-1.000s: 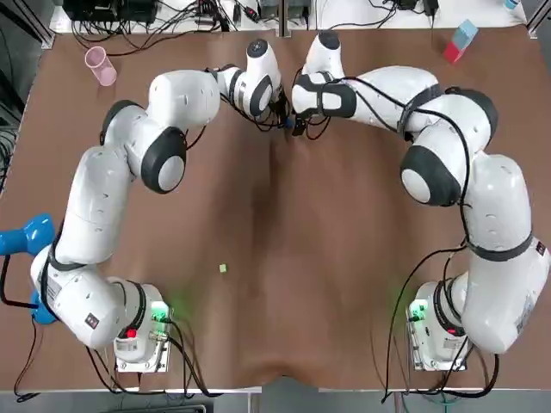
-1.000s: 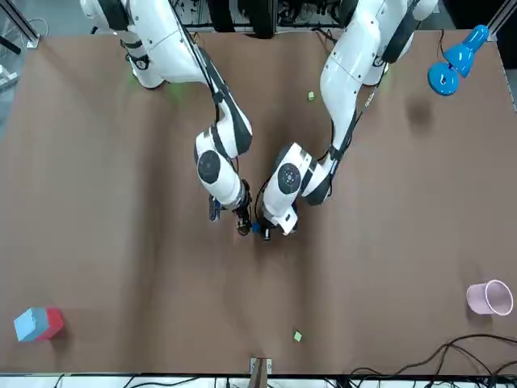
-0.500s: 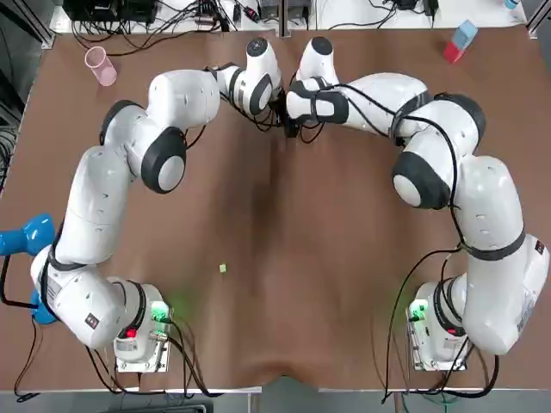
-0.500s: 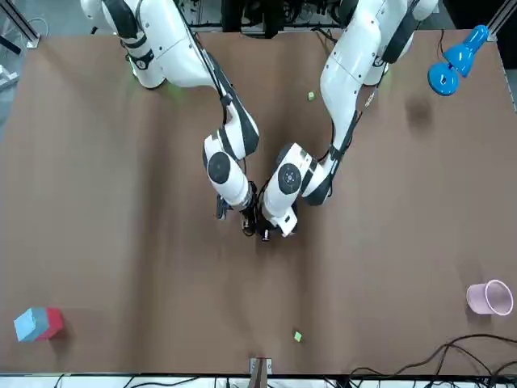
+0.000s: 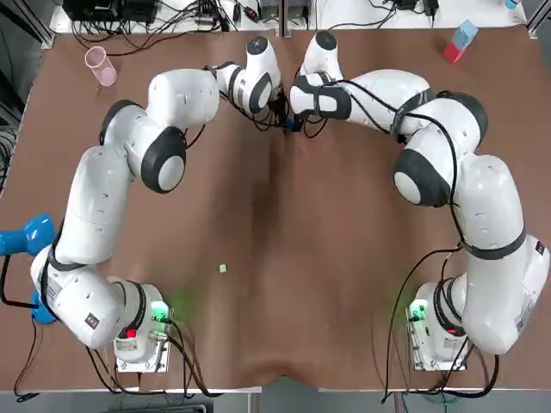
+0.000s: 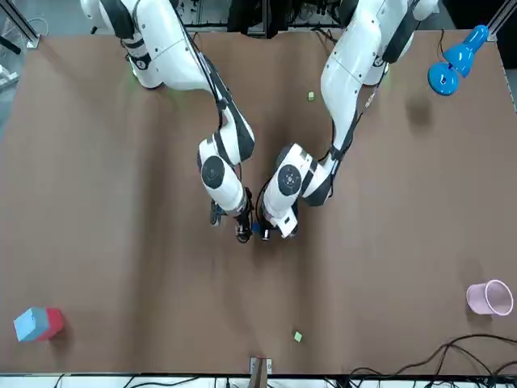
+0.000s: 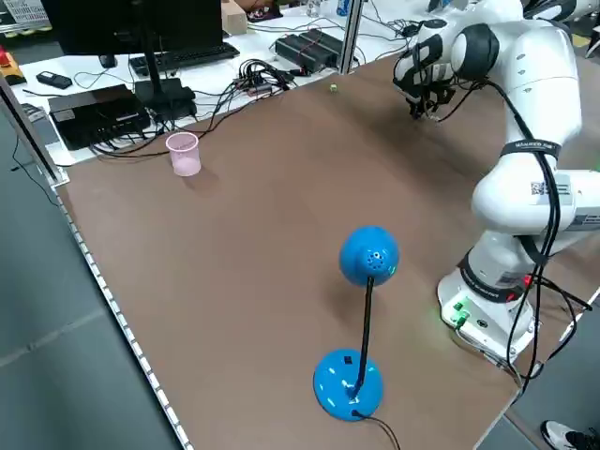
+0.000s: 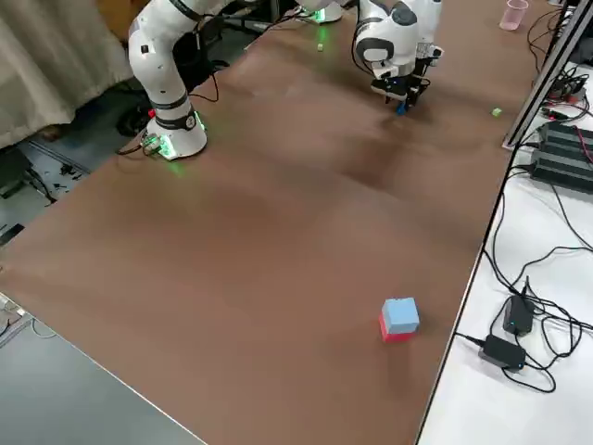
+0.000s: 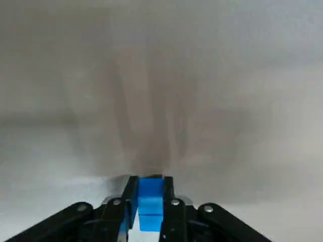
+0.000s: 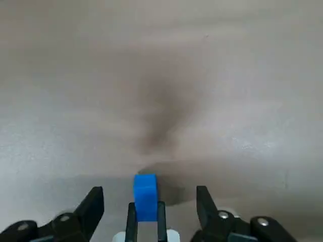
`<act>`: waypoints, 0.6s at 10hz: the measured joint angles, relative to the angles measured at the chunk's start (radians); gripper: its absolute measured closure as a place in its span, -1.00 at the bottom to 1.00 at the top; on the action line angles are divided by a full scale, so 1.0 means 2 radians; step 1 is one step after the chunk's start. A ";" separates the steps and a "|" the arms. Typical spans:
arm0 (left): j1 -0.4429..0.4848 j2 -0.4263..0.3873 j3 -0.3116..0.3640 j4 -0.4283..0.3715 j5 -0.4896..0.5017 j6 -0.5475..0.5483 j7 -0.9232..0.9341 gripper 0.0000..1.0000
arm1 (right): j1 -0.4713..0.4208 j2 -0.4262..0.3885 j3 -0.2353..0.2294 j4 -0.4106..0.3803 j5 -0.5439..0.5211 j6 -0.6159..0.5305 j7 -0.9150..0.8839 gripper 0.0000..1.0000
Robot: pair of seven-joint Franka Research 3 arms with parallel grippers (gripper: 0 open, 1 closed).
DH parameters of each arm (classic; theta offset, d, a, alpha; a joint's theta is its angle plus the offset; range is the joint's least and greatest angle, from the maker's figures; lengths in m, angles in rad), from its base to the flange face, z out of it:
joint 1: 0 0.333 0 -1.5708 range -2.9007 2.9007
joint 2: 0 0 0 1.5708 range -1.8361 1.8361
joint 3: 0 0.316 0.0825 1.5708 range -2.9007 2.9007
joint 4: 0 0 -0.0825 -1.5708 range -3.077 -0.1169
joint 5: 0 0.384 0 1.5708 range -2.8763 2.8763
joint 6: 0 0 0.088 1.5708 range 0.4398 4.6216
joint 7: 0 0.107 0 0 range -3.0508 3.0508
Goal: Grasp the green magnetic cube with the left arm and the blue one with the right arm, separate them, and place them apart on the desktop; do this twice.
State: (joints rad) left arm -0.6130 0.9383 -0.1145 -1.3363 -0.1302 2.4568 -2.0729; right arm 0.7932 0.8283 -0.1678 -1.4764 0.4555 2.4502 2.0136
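A small green piece (image 5: 222,268) lies well nearer the arm bases (image 5: 138,335) than the blue cube (image 10: 145,194). The left gripper (image 9: 149,190) is clamped on that cube. The right gripper (image 10: 149,193) straddles it, fingers (image 10: 96,201) spread. Closing would probably risk finger collision, both arms tugging one cube.

Overhead, the blue cube (image 5: 294,127) is a barely visible speck, mostly hidden under the left pincer (image 5: 289,125).

A brown table (image 5: 275,224) fills most of the overhead view. Cables (image 7: 258,73) and a keyboard (image 7: 178,58) lie beyond one edge. A pale curtain (image 8: 46,65) hangs at another side.
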 joint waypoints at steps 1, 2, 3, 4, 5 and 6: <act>0.001 -0.002 0.000 0.000 0.000 -0.003 0.001 0.53 | 0.001 0.000 0.000 0.000 0.000 0.000 0.000 -0.65; 0.002 -0.004 0.000 0.000 0.000 -0.009 0.003 0.53 | 0.000 0.000 0.000 0.000 0.000 0.000 0.000 -0.65; 0.003 -0.005 0.000 0.000 0.000 -0.014 0.006 0.53 | 0.000 0.000 -0.001 0.000 0.000 0.000 0.000 -0.65; 0.004 -0.006 0.000 0.000 0.000 -0.017 0.006 0.53 | 0.000 0.000 -0.001 0.000 0.000 0.000 -0.001 -0.65; 0.006 -0.007 0.000 0.001 0.000 -0.019 0.007 0.53 | 0.000 0.000 -0.001 0.000 0.000 0.000 -0.001 -0.65; 0.008 -0.010 0.000 0.001 0.000 -0.022 0.007 0.53 | 0.000 0.000 -0.001 0.000 0.000 0.000 -0.001 -0.65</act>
State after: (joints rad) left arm -0.5975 0.9185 -0.1138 -1.3350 -0.1302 2.4133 -2.0590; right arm 0.7929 0.8284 -0.1691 -1.4764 0.4554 2.4502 2.0121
